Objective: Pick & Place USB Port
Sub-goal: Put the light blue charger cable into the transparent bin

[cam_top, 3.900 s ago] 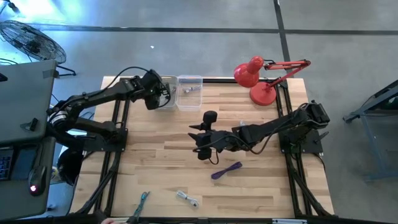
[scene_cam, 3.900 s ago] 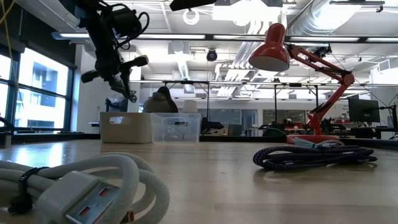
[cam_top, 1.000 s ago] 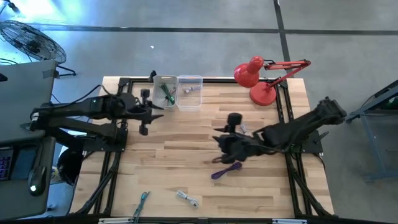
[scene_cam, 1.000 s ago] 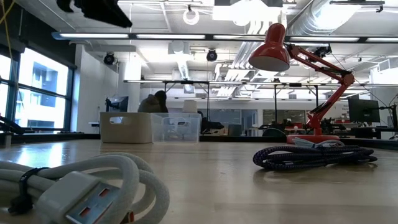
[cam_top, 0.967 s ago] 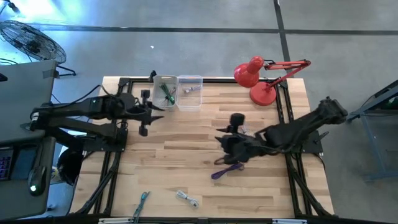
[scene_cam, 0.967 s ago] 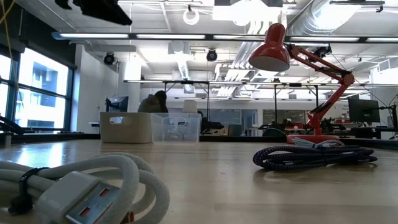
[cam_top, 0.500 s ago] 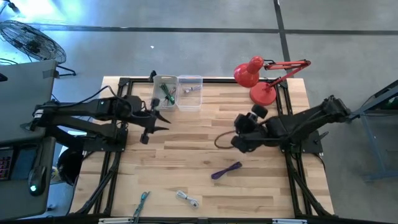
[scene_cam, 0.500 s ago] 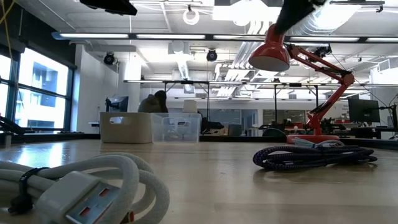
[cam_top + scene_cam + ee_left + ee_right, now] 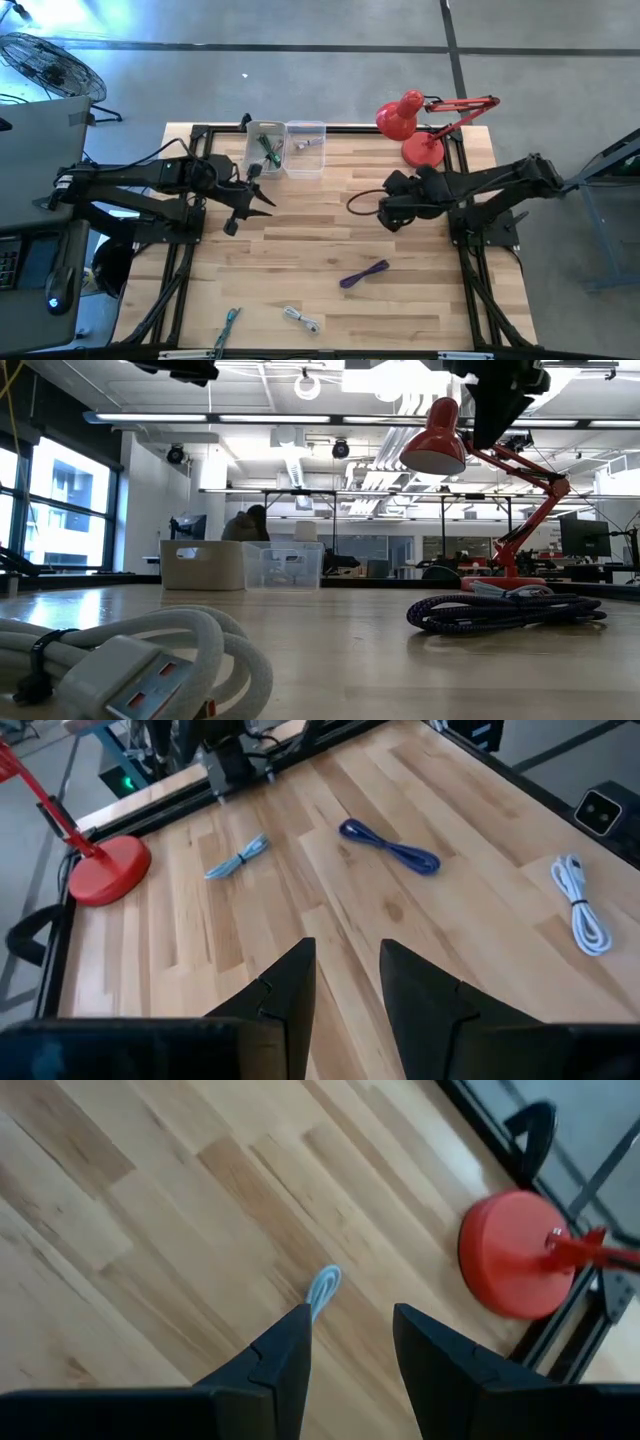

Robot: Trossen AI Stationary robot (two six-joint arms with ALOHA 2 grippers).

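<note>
Purple USB cable (image 9: pixel 364 273) lies coiled on table.

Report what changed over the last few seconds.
The left gripper left the white bin and swung out over the wooden table, jaws open. The right gripper drew back from over the coiled purple cable toward the red desk lamp, jaws open. That cable stayed put.

Two dark jointed arms — black cables, angular dark fingers (image 9: pixel 290 982).

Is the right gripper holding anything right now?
No. The right gripper is open, with only bare wooden table between its fingers.
</note>
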